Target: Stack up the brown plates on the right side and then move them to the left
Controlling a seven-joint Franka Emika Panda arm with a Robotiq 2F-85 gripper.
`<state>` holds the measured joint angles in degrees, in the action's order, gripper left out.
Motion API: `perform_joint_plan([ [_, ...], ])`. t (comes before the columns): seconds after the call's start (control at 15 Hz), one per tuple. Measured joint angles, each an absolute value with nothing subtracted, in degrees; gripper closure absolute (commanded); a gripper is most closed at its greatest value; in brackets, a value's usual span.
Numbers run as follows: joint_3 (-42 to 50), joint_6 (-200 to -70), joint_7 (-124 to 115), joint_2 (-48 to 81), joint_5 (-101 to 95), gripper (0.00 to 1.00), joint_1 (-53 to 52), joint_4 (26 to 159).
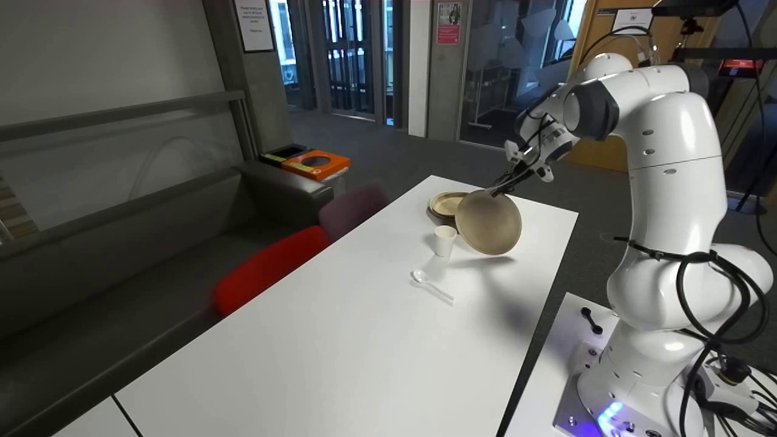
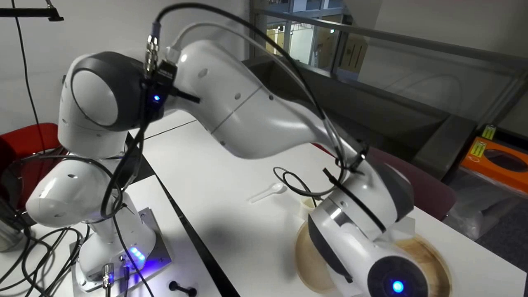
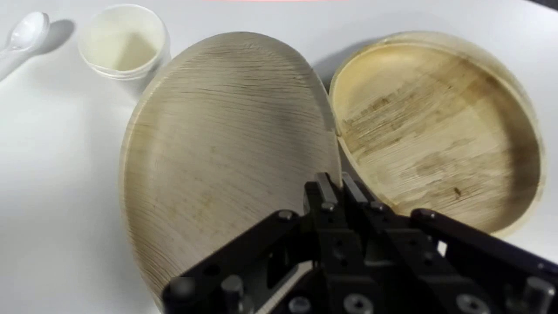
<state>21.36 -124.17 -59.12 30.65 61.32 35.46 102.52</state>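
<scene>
The cup (image 1: 445, 241) stands upright on the desk (image 1: 340, 346); just beside it a held plate (image 3: 231, 131) hangs tilted, its nearest part covered by the pincer (image 3: 335, 179) and cut off by the frame in the wrist view; the stack (image 3: 436, 135) lies on the desk beyond that plate from the cup, its lower rim partly masked; two rims show there, but how many plates it contains I cannot tell, nor whether the held plate touches it; in an exterior view the wrist (image 2: 354, 239) hides the pincer, much of the plates and part of the cup; the spoon (image 1: 433, 286) lies near the cup, on the side away from the stack. The arm rises steeply, bends at the top and slopes down to the pincer near the cup; its fingers are drawn nearly together, pinching the held plate's rim.
</scene>
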Motion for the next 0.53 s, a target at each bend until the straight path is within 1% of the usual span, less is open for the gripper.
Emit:
perform_joint_plan([
  [0.27,21.3,-124.2,-64.7,37.1,67.7,0.98,37.5,100.7],
  [0.53,23.5,-123.3,-72.9,35.4,69.4,0.98,40.2,98.9],
])
